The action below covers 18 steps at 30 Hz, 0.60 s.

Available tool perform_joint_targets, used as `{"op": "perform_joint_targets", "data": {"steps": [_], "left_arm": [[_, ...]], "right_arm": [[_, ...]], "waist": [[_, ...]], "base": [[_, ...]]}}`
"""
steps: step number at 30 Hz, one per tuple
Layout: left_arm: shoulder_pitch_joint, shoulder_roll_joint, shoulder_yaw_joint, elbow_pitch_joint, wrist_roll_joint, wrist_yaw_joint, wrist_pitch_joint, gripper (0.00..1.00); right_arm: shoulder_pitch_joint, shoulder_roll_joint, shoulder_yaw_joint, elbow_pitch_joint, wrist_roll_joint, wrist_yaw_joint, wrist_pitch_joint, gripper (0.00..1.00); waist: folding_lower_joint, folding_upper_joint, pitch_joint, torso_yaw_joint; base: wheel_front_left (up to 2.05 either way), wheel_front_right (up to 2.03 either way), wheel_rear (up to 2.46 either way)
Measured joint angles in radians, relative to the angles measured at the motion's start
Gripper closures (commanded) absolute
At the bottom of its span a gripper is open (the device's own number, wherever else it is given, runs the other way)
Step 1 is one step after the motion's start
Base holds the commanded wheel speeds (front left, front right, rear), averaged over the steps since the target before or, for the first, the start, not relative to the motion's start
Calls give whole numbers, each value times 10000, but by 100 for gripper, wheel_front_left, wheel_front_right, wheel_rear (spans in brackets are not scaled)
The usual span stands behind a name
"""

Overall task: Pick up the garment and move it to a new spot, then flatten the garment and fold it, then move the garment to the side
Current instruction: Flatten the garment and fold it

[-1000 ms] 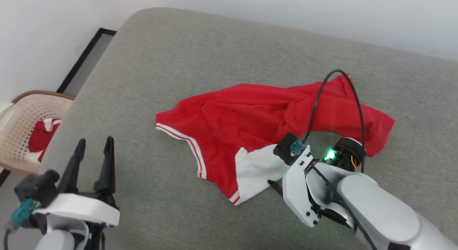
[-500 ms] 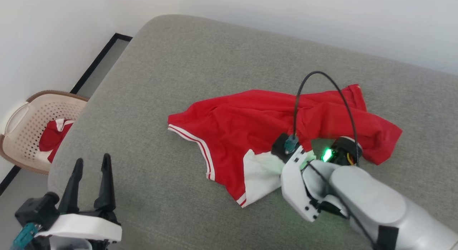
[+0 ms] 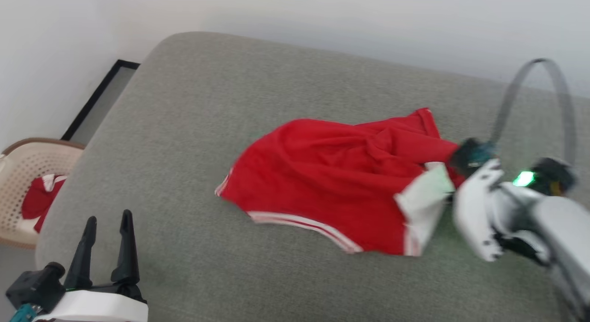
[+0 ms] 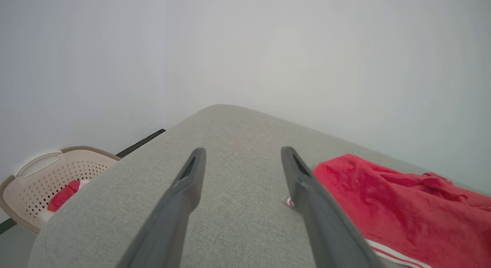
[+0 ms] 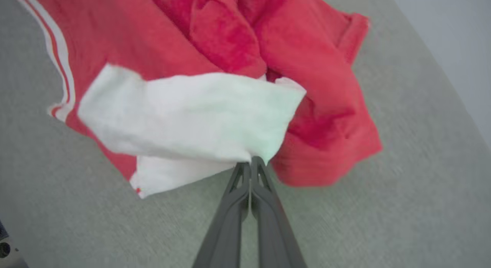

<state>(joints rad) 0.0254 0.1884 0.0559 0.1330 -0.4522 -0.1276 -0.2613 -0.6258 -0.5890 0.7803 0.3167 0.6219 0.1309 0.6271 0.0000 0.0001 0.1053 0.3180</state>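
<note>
At lower left, as before: left gripper (image 3: 108, 216) spread wide, empty, over the grey cushion (image 3: 193, 105). In the middle, garment (image 3: 332, 183) on the cushion, now drawn out to the right, striped hem (image 3: 304, 223) turned to the near side. At right, right gripper (image 5: 251, 160), open a second ago, now pinched tight on the white sleeve (image 5: 184, 114).

Light soft, even, diffuse; shadows faint. Head view: motion blur heaviest right of the shirt (image 3: 332, 183), smearing right arm (image 3: 553, 216) and cable (image 3: 540, 61). Green lamp (image 3: 523, 179) tints the white sleeve (image 3: 424, 197). Right wrist view: shirt edges soft.
</note>
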Motion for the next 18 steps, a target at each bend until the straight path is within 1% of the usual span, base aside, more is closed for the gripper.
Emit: {"op": "perform_joint_targets", "data": {"steps": [3, 7, 11, 14, 15, 18], "left_arm": [[33, 10, 81, -88, -79, 0, 0, 0], [37, 44, 102, -128, -148, 0, 0, 0], [24, 96, 82, -144, -151, 0, 0, 0], [5, 173, 61, -169, -169, 0, 0, 0], [-3, 215, 33, -176, -230, -2, 0, 0], [-31, 330, -33, -165, -295, -2, 0, 0]], "right_arm": [[595, -617, -1009, -441, -90, 0, 278, 100], [1575, -1139, -2382, -765, -96, 2, 708, 100], [2589, -1306, -3866, -794, -203, 0, 1246, 100], [3325, -1256, -4995, -807, -428, 0, 1634, 100], [3733, -1041, -5563, -867, -635, 0, 1797, 100], [4241, -330, -6485, -809, -1058, 0, 2011, 100]], "waist": [[0, 0, 9, -213], [0, 0, 61, -474], [0, 0, 141, -652], [0, 0, 206, -742], [0, 0, 254, -804], [0, 0, 360, -924]], "base": [[0, 0, 0], [0, 0, 0], [0, 0, 0], [0, 0, 0], [0, 0, 0], [0, 0, 0]]}}
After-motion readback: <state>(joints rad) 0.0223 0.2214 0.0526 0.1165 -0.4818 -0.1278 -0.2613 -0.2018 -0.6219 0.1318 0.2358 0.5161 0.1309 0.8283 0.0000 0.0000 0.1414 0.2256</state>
